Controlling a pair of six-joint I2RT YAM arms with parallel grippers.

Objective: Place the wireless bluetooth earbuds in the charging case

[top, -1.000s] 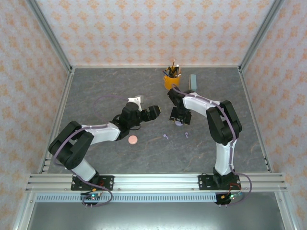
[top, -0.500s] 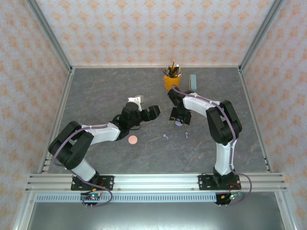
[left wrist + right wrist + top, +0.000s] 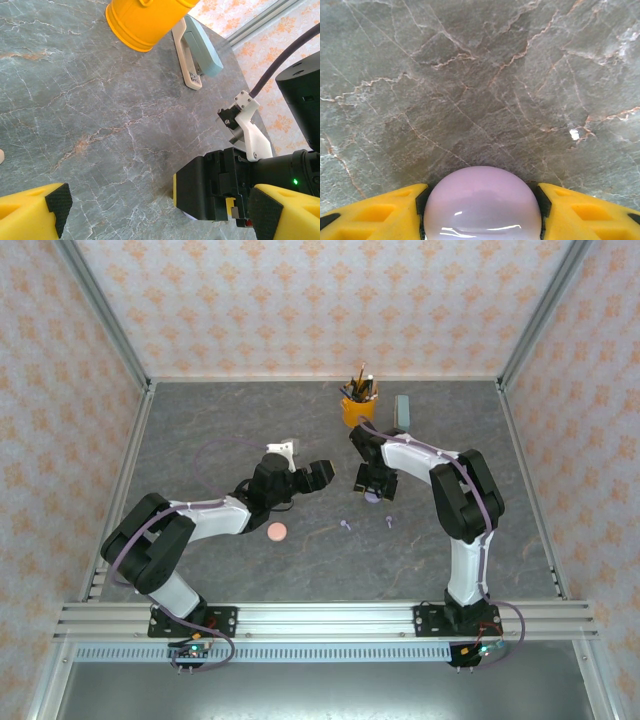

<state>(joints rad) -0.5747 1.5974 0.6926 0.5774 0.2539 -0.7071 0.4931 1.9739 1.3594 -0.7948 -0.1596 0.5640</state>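
A round lilac charging case [image 3: 482, 205] rests on the grey table, and my right gripper [image 3: 482, 212] is shut on it, a black pad pressing each side. From above, the case [image 3: 373, 498] peeks out under the right gripper [image 3: 375, 486]. Two lilac earbuds [image 3: 346, 524] [image 3: 388, 521] lie just in front of it. A pink case [image 3: 277, 531] lies to the left. My left gripper [image 3: 310, 477] hovers open between the pink case and the right gripper; its wrist view looks past the open fingers [image 3: 35, 212] at the right gripper's black body [image 3: 215, 192]. The pale pink earbuds are out of view.
A yellow pencil cup [image 3: 358, 406] [image 3: 145, 22] and a teal stapler [image 3: 402, 411] [image 3: 200, 50] stand at the back of the table. Patterned walls enclose the table on three sides. Bare grey surface spreads to the left and front.
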